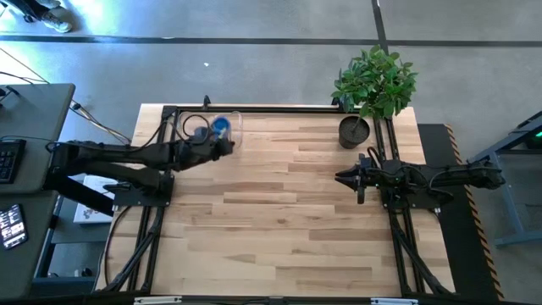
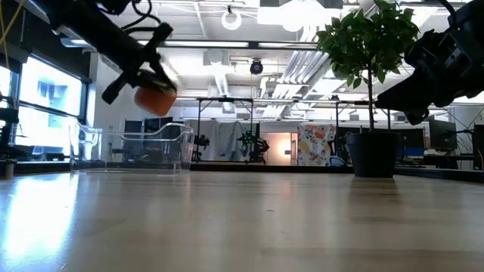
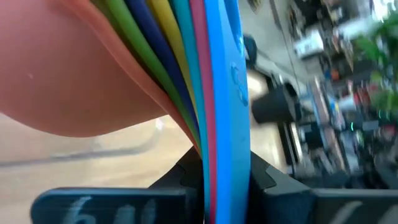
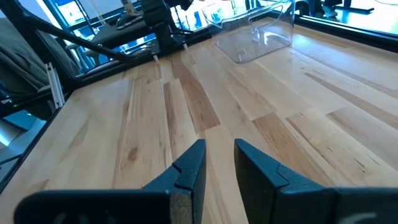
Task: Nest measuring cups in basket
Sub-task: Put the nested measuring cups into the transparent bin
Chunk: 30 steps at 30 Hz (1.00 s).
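Observation:
A nested stack of measuring cups (image 3: 186,74) shows its layered rims in the left wrist view: orange outermost, then green, dark blue, yellow, light blue, red and blue. My left gripper (image 1: 212,144) is shut on the stack (image 1: 222,127) at the table's far left. It hangs over the clear basket (image 1: 240,135). In the low view the orange bowl (image 2: 155,100) is a little above the basket (image 2: 151,143). My right gripper (image 1: 343,178) waits at the right side, open by a narrow gap (image 4: 217,162), touching nothing. My left gripper pinches the stacked flat handles (image 3: 214,149) of the cups between its two fingers (image 3: 177,180), one on each flat side. The stack is lifted clear and held roughly level. The orange bowl hangs below the gripper (image 2: 144,75), above the basket.
A dark round plant pot (image 1: 354,131) with a leafy green plant (image 1: 375,80) stands at the far right, just beyond my right gripper. Bare wood (image 1: 279,212) runs across the middle and near side. The arms' black frames line both side edges.

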Motion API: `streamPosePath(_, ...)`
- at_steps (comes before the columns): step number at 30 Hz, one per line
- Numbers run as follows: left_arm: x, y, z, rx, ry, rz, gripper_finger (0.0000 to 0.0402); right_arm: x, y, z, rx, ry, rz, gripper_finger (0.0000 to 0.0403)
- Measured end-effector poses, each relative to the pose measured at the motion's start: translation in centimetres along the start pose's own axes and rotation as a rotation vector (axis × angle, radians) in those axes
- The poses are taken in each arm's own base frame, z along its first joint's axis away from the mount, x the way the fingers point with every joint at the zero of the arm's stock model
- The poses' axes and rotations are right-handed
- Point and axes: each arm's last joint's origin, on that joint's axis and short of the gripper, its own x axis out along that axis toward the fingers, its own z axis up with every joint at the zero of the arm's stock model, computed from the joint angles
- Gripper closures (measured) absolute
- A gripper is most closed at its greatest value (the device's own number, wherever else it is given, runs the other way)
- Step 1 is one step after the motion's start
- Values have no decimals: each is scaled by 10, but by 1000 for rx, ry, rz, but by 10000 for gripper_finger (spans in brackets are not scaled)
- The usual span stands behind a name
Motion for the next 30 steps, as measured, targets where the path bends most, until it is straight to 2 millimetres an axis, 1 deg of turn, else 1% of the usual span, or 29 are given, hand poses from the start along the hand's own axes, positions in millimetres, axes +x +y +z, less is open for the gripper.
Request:
streamPosePath(6, 8, 15, 14, -116, -105, 71, 363, 0, 0, 0, 0, 0, 0, 327)
streamPosePath(9, 12, 18, 25, -74, -124, 85, 363, 0, 0, 0, 0, 0, 0, 327)
streamPosePath(14, 19, 28, 43, -16, -20, 84, 362, 0, 0, 0, 0, 0, 0, 327)
streamPosePath(21, 24, 44, 69, 69, 171, 8, 362, 0, 0, 0, 0, 0, 0, 327)
streamPosePath(25, 23, 56, 78, 117, 286, -33, 362, 0, 0, 0, 0, 0, 0, 327)
streamPosePath(30, 20, 67, 88, 190, 371, -102, 362, 0, 0, 0, 0, 0, 0, 327)
